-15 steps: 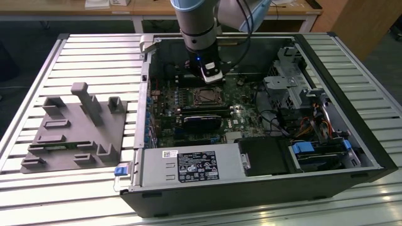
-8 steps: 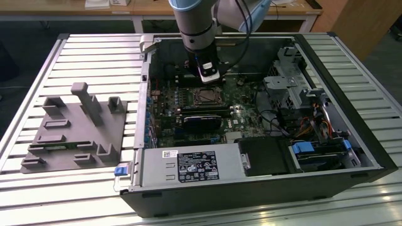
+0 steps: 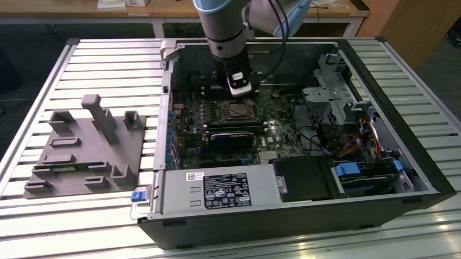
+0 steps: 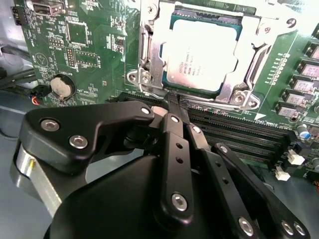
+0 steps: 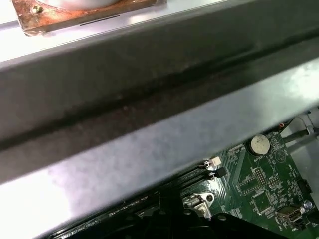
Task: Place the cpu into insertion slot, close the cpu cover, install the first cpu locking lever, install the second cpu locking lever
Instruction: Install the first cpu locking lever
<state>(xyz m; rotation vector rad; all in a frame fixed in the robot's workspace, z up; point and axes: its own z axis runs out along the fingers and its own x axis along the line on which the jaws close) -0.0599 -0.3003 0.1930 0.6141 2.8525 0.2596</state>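
The cpu (image 4: 199,52), a square chip with a grey metal face, lies in the insertion slot (image 3: 234,110) on the green board inside the open computer case. The silver cpu cover (image 4: 150,55) lies flat over it, framing the chip through its window. A thin wire locking lever (image 4: 147,91) runs along the socket edge nearest my gripper. My gripper (image 4: 173,103) is shut with nothing in it, its black tips pressed together right at that edge by the lever wire. In the exterior view the gripper (image 3: 240,89) hangs just behind the socket.
Black memory slots (image 4: 239,134) run beside the socket under my fingers. A coin cell (image 4: 62,87) sits on the board nearby. A dark card (image 3: 230,141), the power supply (image 3: 216,191) and drive bay (image 3: 360,172) crowd the case. A grey fixture (image 3: 86,151) lies outside the case on the exterior view's left.
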